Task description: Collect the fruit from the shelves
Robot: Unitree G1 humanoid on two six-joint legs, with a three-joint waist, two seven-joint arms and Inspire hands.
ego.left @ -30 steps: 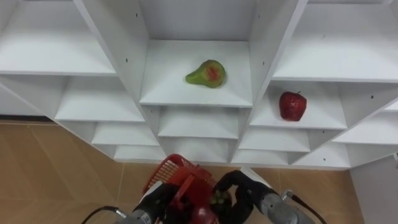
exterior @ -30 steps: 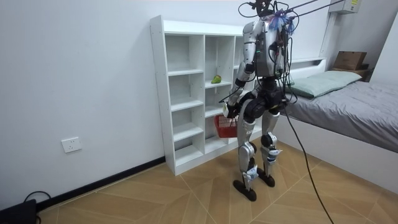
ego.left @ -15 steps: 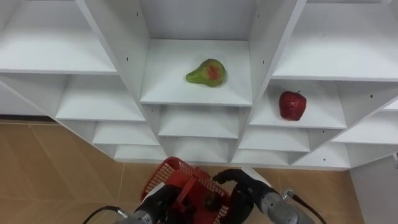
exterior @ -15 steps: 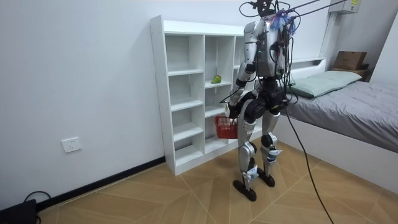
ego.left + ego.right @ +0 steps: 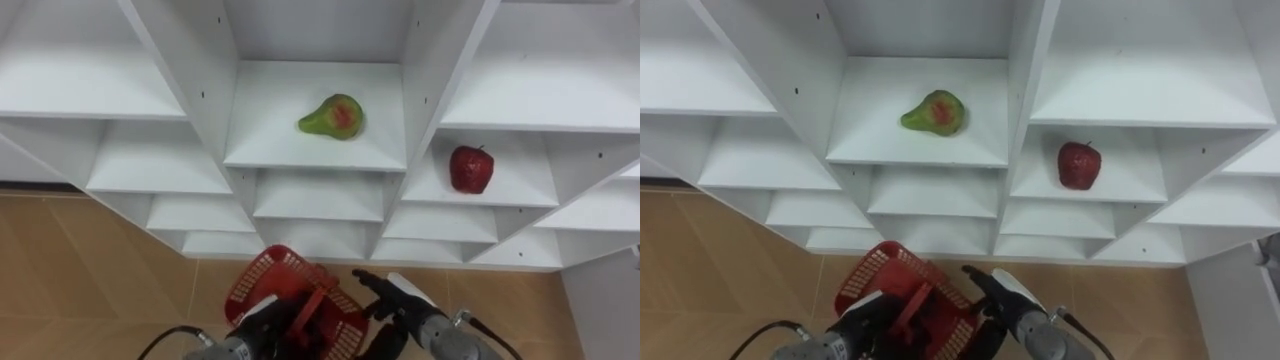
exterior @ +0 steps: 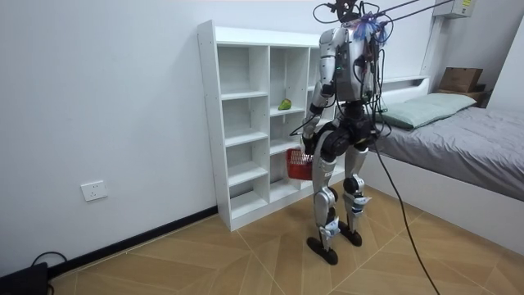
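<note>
Down at lower centre, left hand [image 5: 258,326] fingers clasp the red basket [image 5: 262,281] by its handle; right hand [image 5: 392,297] fingers spread loosely alongside.

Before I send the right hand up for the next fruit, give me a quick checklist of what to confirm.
1. Grip on the carrier: ok. The left hand is curled round the handle of the red basket.
2. Picking hand free: ok. The right hand is open beside the basket and holds nothing.
3. First target: ok. The pear lies on its side on a middle-column shelf, with nothing in front of it.
4. Second target: ok. The apple stands upright in the right column, one shelf lower.
5. Room in the basket: cannot tell. The handle and the hands cover much of its inside.
</note>
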